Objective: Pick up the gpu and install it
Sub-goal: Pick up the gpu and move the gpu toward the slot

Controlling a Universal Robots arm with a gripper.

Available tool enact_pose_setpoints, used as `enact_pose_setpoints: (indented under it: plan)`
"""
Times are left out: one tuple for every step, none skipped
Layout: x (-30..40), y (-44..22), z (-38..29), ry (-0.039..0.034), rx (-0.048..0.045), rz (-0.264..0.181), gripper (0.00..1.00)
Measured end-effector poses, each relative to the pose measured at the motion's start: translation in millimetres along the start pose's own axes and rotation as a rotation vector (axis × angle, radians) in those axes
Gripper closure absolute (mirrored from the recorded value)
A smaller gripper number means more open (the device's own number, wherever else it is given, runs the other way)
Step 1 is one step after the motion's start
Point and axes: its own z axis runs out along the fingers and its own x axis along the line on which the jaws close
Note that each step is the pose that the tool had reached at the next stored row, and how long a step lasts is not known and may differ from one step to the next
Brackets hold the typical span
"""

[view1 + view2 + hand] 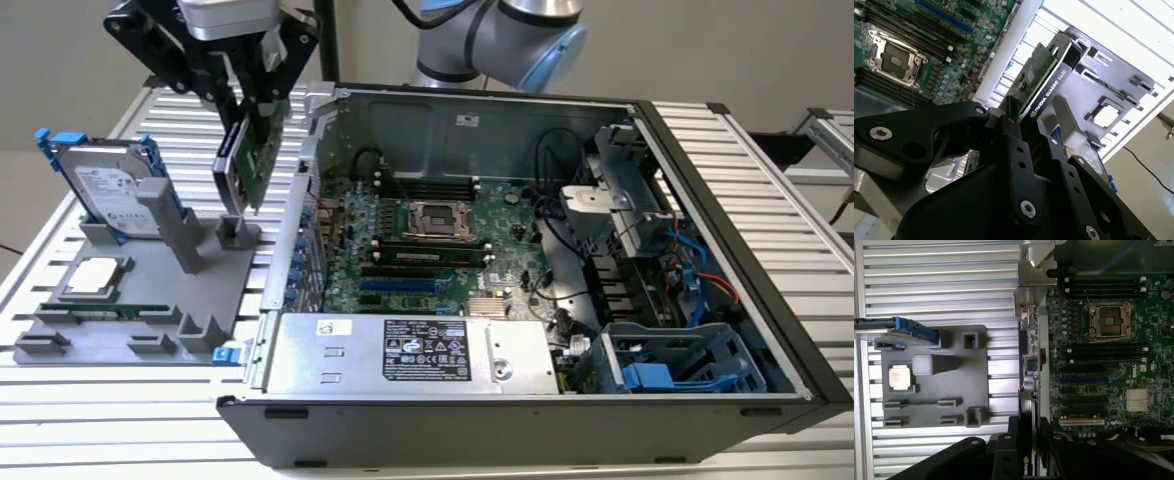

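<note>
End effector (254,98) clamps flat, rectangular green-and-black gpu (242,165).

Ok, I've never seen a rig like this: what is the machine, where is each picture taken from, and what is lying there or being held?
It is a robot arm with a gripper. The exterior view looks on from off the arm; both wrist views ride on the arm. On the slatted table stand an open computer case and a grey tray carrying a hard drive, a processor chip and a memory stick. The gripper is shut on the gpu, held on edge beside the case.
</note>
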Motion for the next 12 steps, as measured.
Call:
enact_pose_setpoints:
  plan:
    - [-1.8,0.1,0.1,-0.0001,-0.0001,0.000,1.00]
    - [-3.7,0.2,0.0,0.0000,0.0000,0.000,1.00]
    - [-5.4,0.3,0.1,0.0000,0.0000,0.000,1.00]
    - [-7.1,0.4,0.1,0.0000,0.0000,0.000,1.00]
    - [-8.7,0.5,0.2,0.0000,0.0000,0.000,1.00]
    - [-10.4,0.6,0.2,0.0000,0.0000,0.000,1.00]
    - [-12.1,0.6,0.2,0.0000,0.0000,0.000,1.00]
    - [-13.8,0.7,0.2,0.0000,0.0000,0.000,1.00]
    - [-15.5,0.8,0.3,0.0000,-0.0001,0.000,1.00]
    - [-17.2,0.9,0.3,-0.0001,-0.0001,0.000,1.00]
    - [-18.8,1.0,0.3,0.0000,-0.0001,0.000,1.00]
    - [-20.6,1.1,0.4,0.0000,-0.0001,0.000,1.00]
